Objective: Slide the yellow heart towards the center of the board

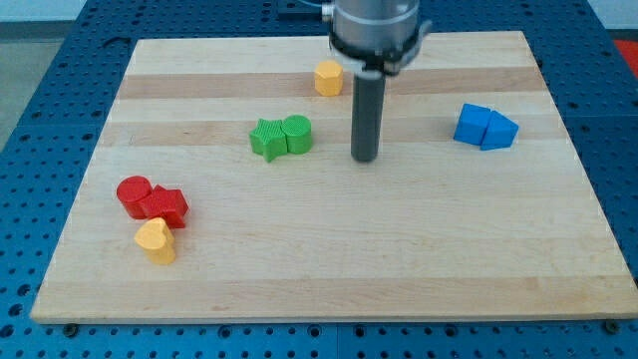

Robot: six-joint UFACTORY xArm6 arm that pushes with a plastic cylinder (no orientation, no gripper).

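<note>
Pale wooden board point(329, 289) fills most of the view, lying on a blue perforated table point(40, 60), and nearly all of its near half is bare. Above it hangs the arm's grey wrist housing point(377, 25) at the far edge, with the dark rod point(366, 115) dropping straight down and upright; my tip point(365, 159) rests on the board a little right of centre and touches no block, so it is pushing nothing and, being a plain rod, holds nothing. What matters for the coming move is that the yellow heart point(156, 240) lies well apart from my tip, down at the near left, so the centre sits up and to the right of it; I judge the tip must travel round to the heart's near-left side before it can push. Just beyond the heart, touching or nearly touching it, sit the red cylinder point(134, 193) and a second red block point(167, 205). Blue blocks point(485, 127) lie at the right, a green star point(267, 138) and green cylinder point(297, 134) just left of my tip, and a small yellow hexagon block point(328, 77) lies far, left of the rod.
</note>
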